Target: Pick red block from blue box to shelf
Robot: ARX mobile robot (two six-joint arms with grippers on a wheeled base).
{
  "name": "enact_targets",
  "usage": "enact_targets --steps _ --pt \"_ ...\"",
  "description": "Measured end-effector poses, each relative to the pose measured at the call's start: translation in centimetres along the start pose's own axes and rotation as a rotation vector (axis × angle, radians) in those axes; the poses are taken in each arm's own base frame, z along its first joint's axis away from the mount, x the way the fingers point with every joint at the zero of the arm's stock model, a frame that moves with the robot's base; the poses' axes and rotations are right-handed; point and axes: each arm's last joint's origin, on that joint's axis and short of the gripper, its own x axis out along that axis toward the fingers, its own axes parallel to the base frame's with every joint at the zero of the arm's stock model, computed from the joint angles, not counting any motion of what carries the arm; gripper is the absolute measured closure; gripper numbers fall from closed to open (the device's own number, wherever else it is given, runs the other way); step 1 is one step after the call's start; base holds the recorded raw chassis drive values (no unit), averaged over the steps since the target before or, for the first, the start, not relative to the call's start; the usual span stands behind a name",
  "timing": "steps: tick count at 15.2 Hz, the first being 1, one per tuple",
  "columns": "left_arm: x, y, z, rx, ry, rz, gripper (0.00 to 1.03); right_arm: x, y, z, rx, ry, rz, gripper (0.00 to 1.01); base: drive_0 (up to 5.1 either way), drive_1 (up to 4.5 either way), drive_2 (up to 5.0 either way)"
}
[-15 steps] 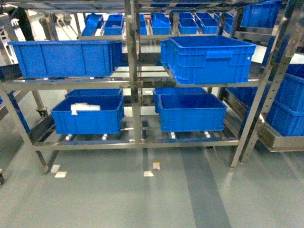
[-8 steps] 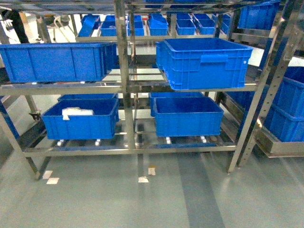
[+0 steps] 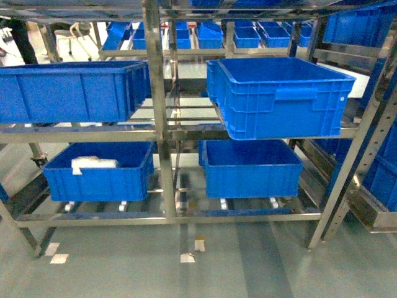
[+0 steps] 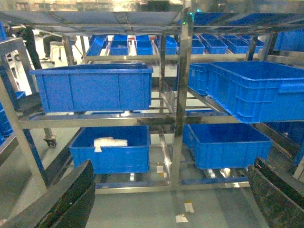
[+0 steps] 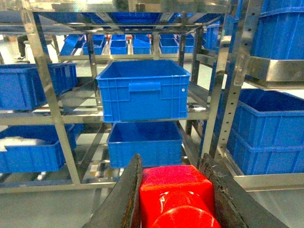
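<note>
The red block point(image 5: 175, 194) fills the bottom of the right wrist view, stud toward the camera, with my right gripper point(image 5: 172, 164) shut on its two sides. The shelf point(image 5: 47, 80) of shiny steel posts and rails stands straight ahead of it. It spans the whole head view point(image 3: 155, 93), where neither gripper shows. My left gripper point(image 4: 172, 164) is open, its dark fingers point(image 4: 71, 194) far apart with only floor between them, facing the shelf point(image 4: 183, 71). Blue boxes are in view.
Bright blue ribbed crates point(image 3: 279, 96) sit on the middle and lower tiers. The lower left crate point(image 3: 99, 171) holds something white. A second rack with stacked crates point(image 5: 270, 123) stands close at the right. Tape marks point(image 3: 187, 256) lie on the grey floor before the shelf.
The head view has closed in on the shelf: the crates look larger and the centre post has slid left in the frame.
</note>
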Motion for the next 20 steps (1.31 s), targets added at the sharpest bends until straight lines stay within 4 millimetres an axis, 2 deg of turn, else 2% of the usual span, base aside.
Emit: enact_targets --steps 20 --pt "0.0 0.01 -0.03 0.0 0.003 0.0 0.05 0.0 0.0 0.01 0.0 -0.001 0.0 0.73 0.0 4.05 -4.0"
